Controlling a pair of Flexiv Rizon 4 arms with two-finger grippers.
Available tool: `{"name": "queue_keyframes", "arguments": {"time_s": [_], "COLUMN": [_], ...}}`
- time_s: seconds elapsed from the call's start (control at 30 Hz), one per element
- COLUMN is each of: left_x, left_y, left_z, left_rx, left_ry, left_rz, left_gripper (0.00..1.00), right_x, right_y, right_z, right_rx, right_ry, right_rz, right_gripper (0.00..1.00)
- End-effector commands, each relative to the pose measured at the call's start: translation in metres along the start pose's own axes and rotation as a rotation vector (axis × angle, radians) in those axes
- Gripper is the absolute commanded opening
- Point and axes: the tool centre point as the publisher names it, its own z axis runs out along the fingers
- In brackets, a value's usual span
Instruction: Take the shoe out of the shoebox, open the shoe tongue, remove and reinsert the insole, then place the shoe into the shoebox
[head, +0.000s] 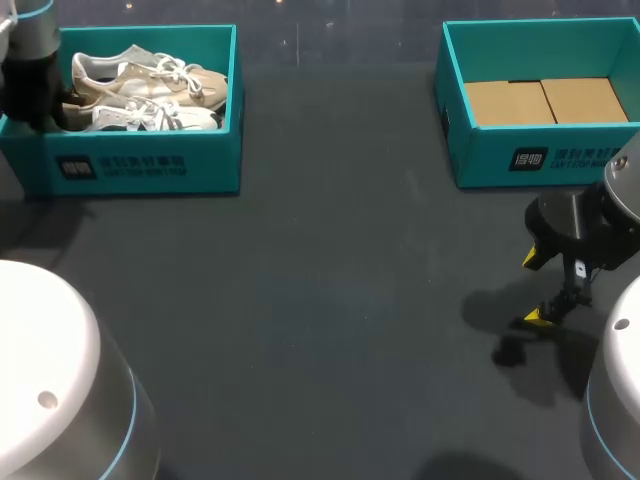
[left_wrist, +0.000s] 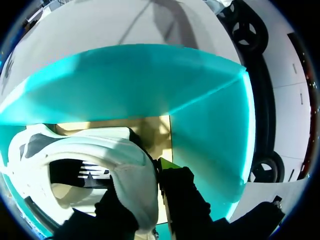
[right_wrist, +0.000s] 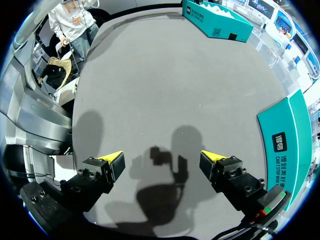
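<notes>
Nearest me, over the dark grey worktop (head: 320, 300), my right end effector (head: 536, 288) hangs with its yellow-tipped fingers spread wide and nothing between them. It is well apart from both boxes. Beyond it, at the far right, stands a teal cardboard shoebox (head: 540, 155) with only a brown card floor showing inside.

Farther off, at the far left, is the other teal shoebox (head: 140, 165). It holds a pair of white and beige lace-up trainers (head: 150, 85) lying side by side. My left arm comes down at their heel end. From the wrist, my left end effector (left_wrist: 145, 185) has one finger inside the mouth of the white trainer (left_wrist: 75, 145) and the other outside, behind the heel. The padded heel collar is pinched between them, so I judge it closed on that shoe. The trainer rests low in the box, with the teal wall rising just past the heel.

By my reading this is the first step: the grasp is made and the shoe is not yet out. The next move calls for a steady, straight lift that clears the wall, minding that the neighbouring trainer's laces do not come along. After that comes a carry to the open middle of the worktop, where my free right end effector can reach the tongue.
</notes>
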Motion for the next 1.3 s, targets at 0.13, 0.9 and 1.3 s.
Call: {"name": "queue_keyframes", "arguments": {"time_s": [0.13,0.9,1.3], "left_x": [0.012,0.023,0.032], "left_y": [-0.007,-0.005,-0.026], "left_z": [-0.021,-0.132,-0.207], "left_rx": [-0.033,-0.096,-0.069], "left_ry": [-0.052,-0.082,-0.096], "left_rz": [0.021,-0.036,-0.047], "left_gripper": [0.00,0.00,0.00], "right_x": [0.002,0.002,0.002], "right_y": [0.000,0.000,0.000], "right_z": [0.000,0.000,0.000], "right_rx": [0.001,0.001,0.001], "right_ry": [-0.003,-0.003,-0.003], "right_rz": [0.000,0.000,0.000], "right_gripper": [1.00,1.00,1.00]}}
